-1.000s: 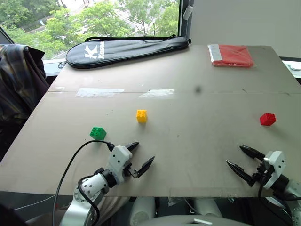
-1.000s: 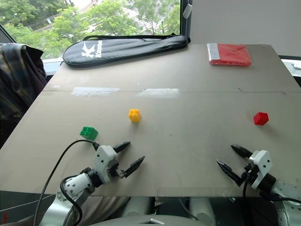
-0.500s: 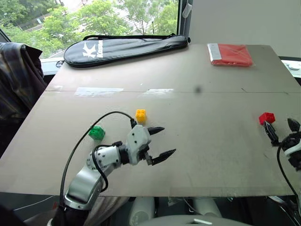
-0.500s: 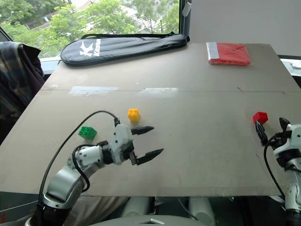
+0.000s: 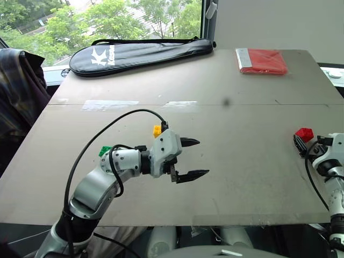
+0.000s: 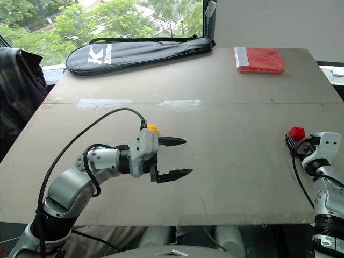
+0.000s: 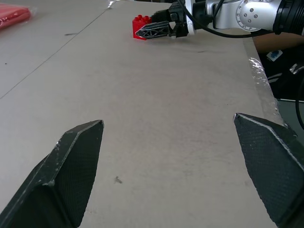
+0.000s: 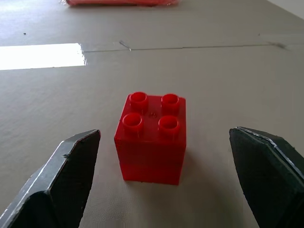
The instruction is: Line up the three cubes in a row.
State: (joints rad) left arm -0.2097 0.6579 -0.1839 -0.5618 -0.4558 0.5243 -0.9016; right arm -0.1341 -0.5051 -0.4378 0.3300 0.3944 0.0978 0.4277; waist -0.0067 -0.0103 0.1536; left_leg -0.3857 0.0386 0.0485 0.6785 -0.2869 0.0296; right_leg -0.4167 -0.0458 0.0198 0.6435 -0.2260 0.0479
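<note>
On the left side of the surface (image 5: 242,177), the green cube (image 5: 104,151) peeks out from behind the left arm. The yellow cube (image 5: 157,130) sits a bit further in, just behind the left tool (image 5: 192,157). That tool hangs over the middle of the surface. Its two black fingers are spread wide and it holds nothing.

Far off on the right sits the red cube (image 8: 151,137), well apart from the other two. The right tool (image 8: 161,180) is low and close to it. Its fingers are wide too, one on each side of the cube, not touching it. It holds nothing yet.

The step now looks like picking up the red cube. To do it well, the right tool should slide a little further in, so the cube sits deep between the fingers. Then it should close on the flat sides, not on a corner, or the cube may pop out. After that, the cube needs to go across to the yellow and green ones.

The surface is flat brown board with a seam and pale tape strips across it. At the back lie a long black bag (image 5: 142,53) and a flat red packet (image 5: 262,61). A window (image 5: 107,19) behind shows green trees.
</note>
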